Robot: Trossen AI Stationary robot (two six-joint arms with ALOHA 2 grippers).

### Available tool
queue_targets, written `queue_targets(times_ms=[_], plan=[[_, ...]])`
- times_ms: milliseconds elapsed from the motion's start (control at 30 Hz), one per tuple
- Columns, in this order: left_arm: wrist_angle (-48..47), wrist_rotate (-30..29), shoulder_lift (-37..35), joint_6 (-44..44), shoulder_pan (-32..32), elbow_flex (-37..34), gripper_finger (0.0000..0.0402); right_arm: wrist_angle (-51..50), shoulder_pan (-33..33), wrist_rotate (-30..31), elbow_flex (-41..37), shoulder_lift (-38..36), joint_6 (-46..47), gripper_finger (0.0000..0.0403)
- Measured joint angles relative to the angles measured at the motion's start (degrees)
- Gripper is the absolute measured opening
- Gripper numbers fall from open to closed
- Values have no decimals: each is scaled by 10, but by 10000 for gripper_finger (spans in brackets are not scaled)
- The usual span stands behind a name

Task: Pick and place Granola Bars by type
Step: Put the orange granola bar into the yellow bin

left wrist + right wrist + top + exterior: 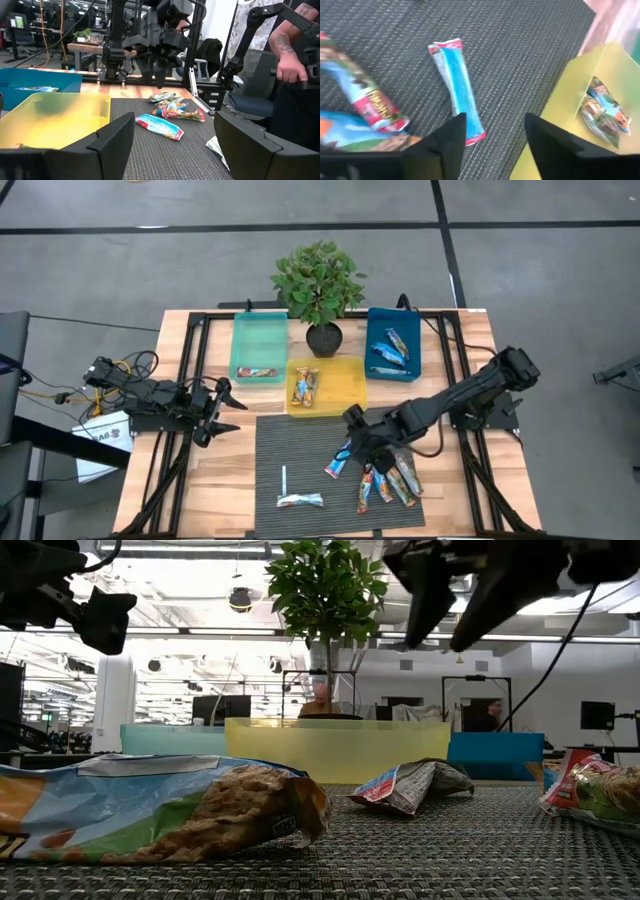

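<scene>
Fingers of the right gripper (pixel 492 145) hang parted, empty, over a blue granola bar (pixel 338 461) on the mat (pixel 300 450), between five and six o'clock from the yellow bin (pixel 352 390). Light, crinkly, slippery wrapper: pinch mid-length, across its narrow width. Left gripper (pixel 228 413) waits released at nine o'clock.

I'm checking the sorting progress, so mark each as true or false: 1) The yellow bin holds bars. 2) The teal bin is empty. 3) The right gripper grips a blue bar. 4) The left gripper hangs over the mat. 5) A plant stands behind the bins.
1) True: the yellow bin holds bars.
2) False: the teal bin holds one bar.
3) False: the right gripper is open above the mat; the blue bar lies flat below it.
4) False: the left gripper waits open over bare wood at the table's left, off the mat.
5) True: the plant stands behind the bins.
</scene>
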Motion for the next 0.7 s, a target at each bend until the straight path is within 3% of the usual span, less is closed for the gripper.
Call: queue_targets(times_ms=[100,233,533,700], plan=[[0,0,0,-1,0,0,265,-5,3,2,0,18,14,239],[0,0,0,0,0,0,265,-44,8,-14,0,32,118,260],[0,0,0,-2,0,0,265,-159,26,-36,0,14,475,260],[0,0,0,-2,0,0,265,-172,27,-72,-1,8,670,260]])
